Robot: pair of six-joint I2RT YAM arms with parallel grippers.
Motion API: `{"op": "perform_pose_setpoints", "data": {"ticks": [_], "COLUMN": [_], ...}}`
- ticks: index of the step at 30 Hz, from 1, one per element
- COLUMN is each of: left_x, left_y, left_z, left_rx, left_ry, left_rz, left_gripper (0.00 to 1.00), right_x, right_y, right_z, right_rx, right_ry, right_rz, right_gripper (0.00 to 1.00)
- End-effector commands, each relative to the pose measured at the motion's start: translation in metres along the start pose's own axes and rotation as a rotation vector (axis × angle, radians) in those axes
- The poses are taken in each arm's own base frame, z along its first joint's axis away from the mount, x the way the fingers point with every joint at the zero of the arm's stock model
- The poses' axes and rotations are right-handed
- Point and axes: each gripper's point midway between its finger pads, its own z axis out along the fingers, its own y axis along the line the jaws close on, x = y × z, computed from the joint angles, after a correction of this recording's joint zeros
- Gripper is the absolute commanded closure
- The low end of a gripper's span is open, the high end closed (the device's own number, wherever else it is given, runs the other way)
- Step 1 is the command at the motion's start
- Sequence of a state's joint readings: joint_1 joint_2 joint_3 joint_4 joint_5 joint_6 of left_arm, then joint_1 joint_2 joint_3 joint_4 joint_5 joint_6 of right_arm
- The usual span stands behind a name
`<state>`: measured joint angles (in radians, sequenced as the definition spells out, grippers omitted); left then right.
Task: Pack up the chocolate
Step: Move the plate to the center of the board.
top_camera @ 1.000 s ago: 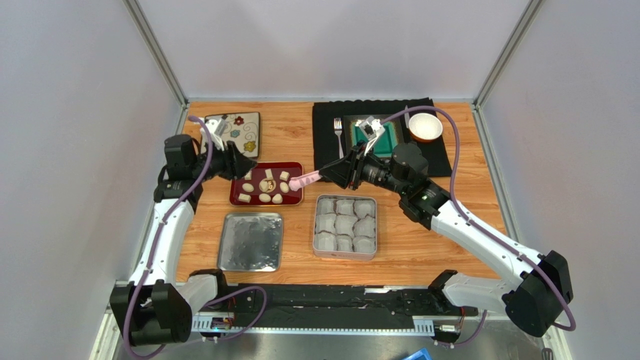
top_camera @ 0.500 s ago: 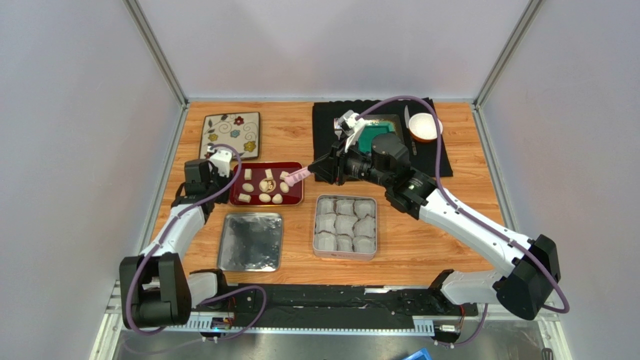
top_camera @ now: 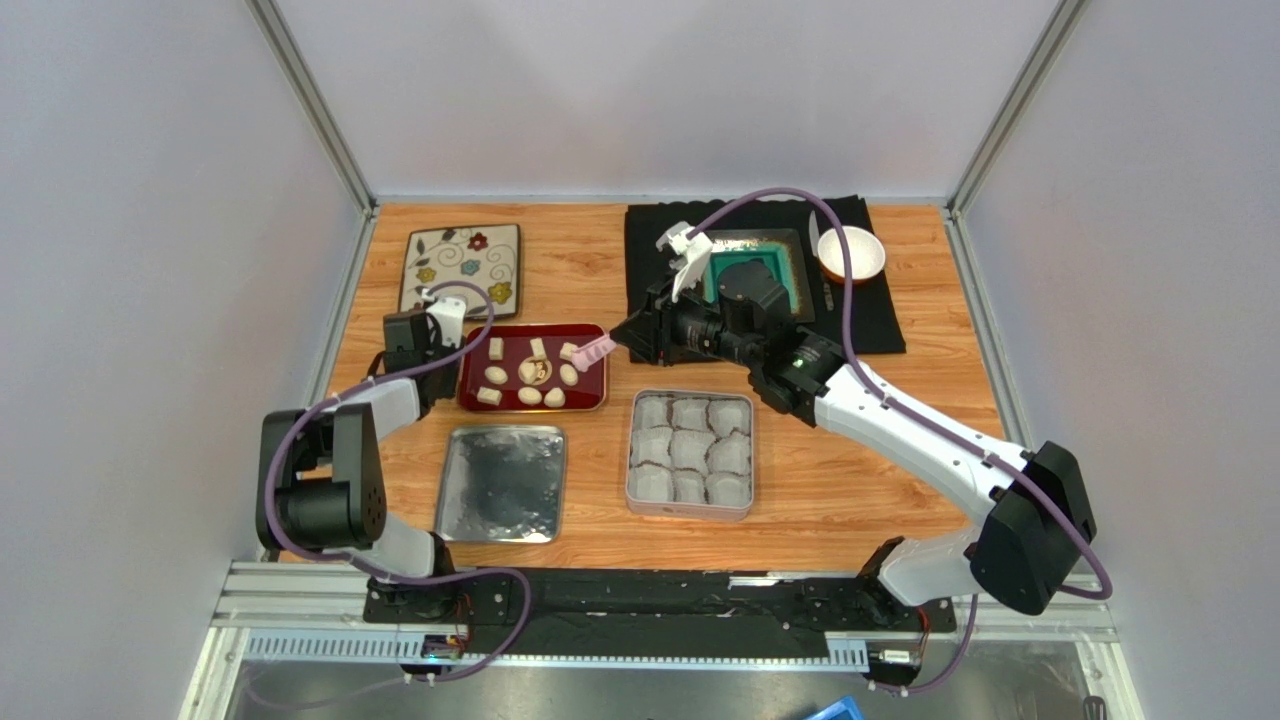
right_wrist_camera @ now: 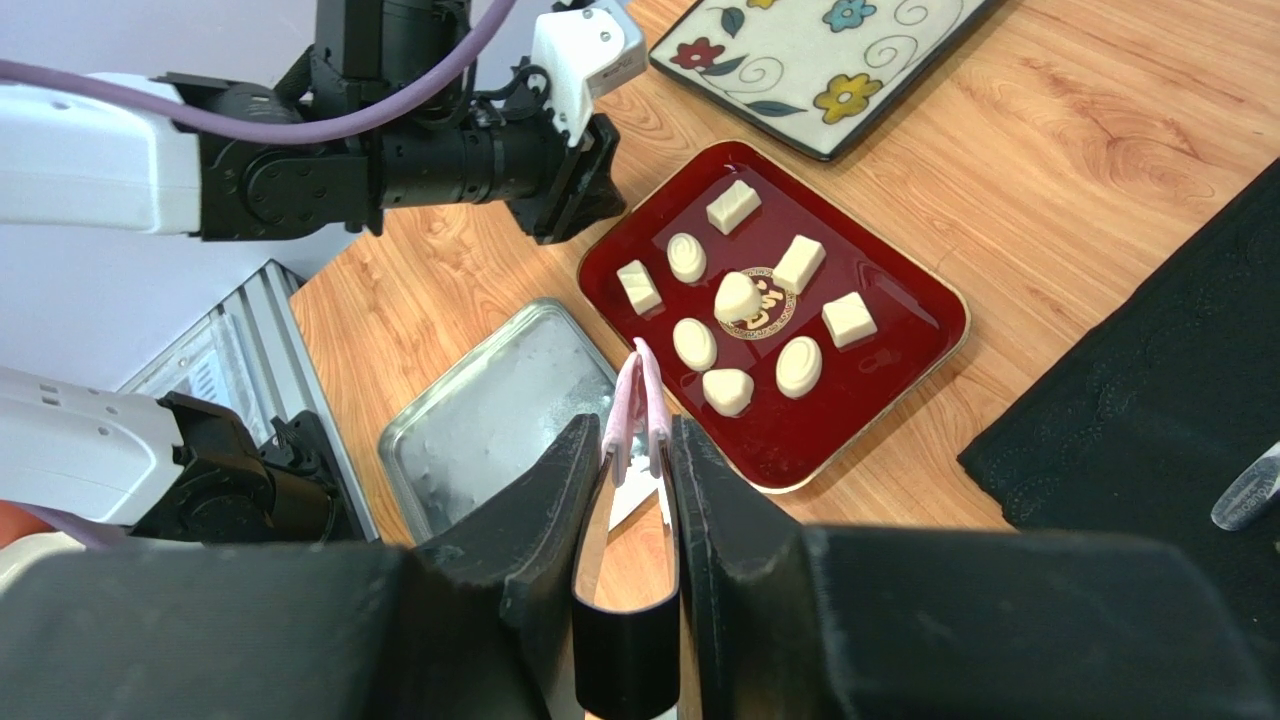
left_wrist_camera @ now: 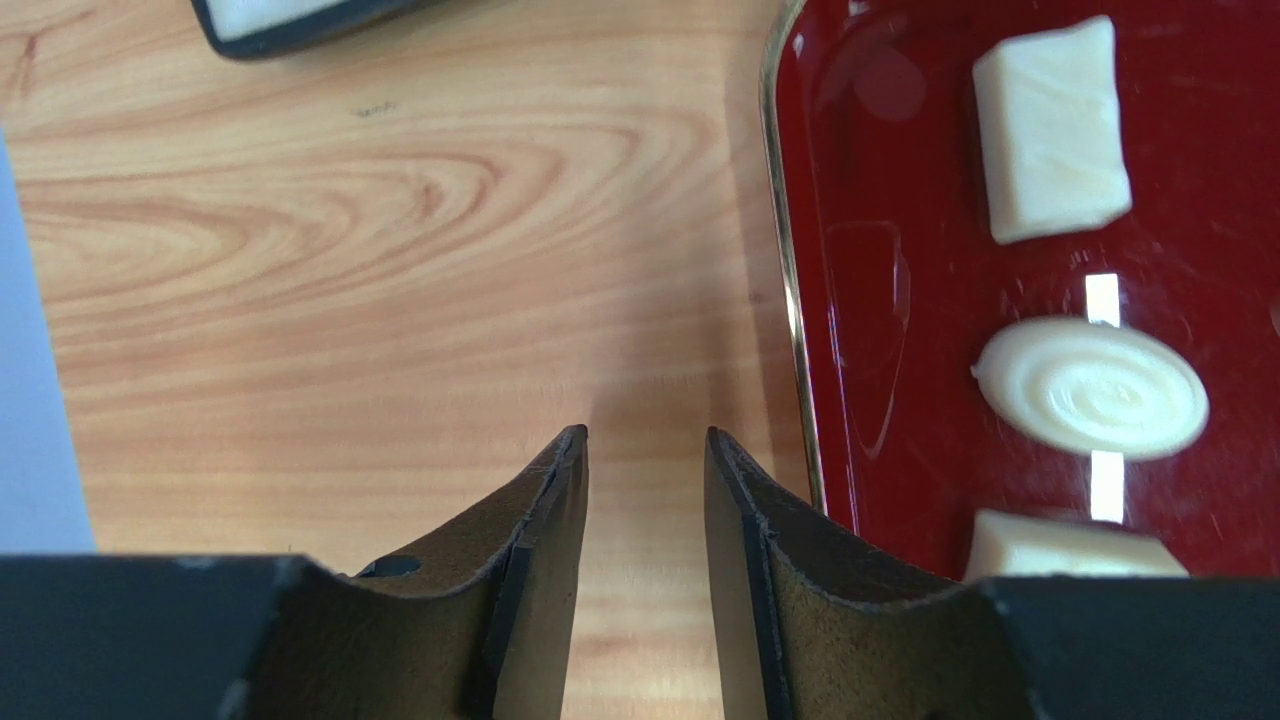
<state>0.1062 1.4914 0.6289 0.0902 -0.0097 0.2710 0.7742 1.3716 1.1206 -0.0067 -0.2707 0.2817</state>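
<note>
Wooden tabletop under the left gripper, low and just outside the left rim of the red tray; jaws part-way apart, nothing between them. Probably parked there to stay out of the tray's inside yet close enough to steady it.

On the tray floor, the chocolate: about eight pale pieces lying flat and spread apart, none yet packed. No shared heading. Near the left rim, a block with its long axis along that rim. Beside it, an oval swirl with its long axis across the rim, toward the tray's middle. Elsewhere, mixed diagonals.

At the tray's right edge, pink tongs, tips drawn nearly together and empty, aimed leftward and down at the pieces. Gripped behind the tips by the right gripper, clamped across both arms, likely so that a squeeze works the tips and keeps the fingers off the food.

Right of the tray and nearer the arms, a tin of white paper cups, evidently meant for the pieces.
</note>
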Motion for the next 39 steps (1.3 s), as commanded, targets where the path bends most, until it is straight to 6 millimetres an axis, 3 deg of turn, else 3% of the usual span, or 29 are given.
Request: {"op": "perform_pose_setpoints", "data": {"ticks": [1, 7, 10, 14, 22, 29, 33, 35, 38, 39], "left_x": [-0.043, -0.056, -0.056, -0.049, -0.033, -0.036, -0.027, -0.024, -0.015, -0.016], "left_y": [0.012, 0.005, -0.009, -0.031, -0.055, -0.071, -0.065, -0.056, -0.044, -0.034], "left_z": [0.014, 0.025, 0.026, 0.022, 0.016, 0.000, -0.009, -0.011, -0.025, -0.029], "left_rx": [-0.022, 0.035, 0.115, 0.226, 0.344, 0.433, 0.395, 0.361, 0.354, 0.340], "left_ry": [-0.124, -0.155, -0.167, -0.177, -0.155, -0.156, -0.123, -0.109, -0.064, -0.063], "left_rz": [-0.014, 0.000, 0.018, 0.038, 0.023, -0.027, -0.022, -0.021, -0.075, -0.106], "left_gripper": [0.57, 0.57, 0.57, 0.57, 0.56, 0.57, 0.57, 0.56, 0.54, 0.53], "right_x": [-0.034, -0.029, -0.029, -0.030, -0.026, -0.020, -0.011, -0.016, -0.007, -0.014], "right_y": [0.008, 0.001, -0.003, -0.010, -0.021, -0.031, -0.039, -0.039, -0.044, -0.042], "right_z": [-0.001, 0.003, 0.005, 0.005, 0.006, 0.016, 0.037, 0.044, 0.061, 0.065], "right_rx": [-0.016, 0.010, 0.031, 0.067, 0.117, 0.156, 0.167, 0.162, 0.170, 0.168], "right_ry": [-0.093, -0.086, -0.086, -0.094, -0.093, -0.076, -0.033, -0.038, -0.008, -0.019], "right_rz": [-0.048, -0.046, -0.045, -0.048, -0.039, -0.017, -0.008, -0.017, -0.032, -0.041], "right_gripper": [0.80, 0.82, 0.82, 0.82, 0.82, 0.81, 0.79, 0.78, 0.77, 0.76]}}
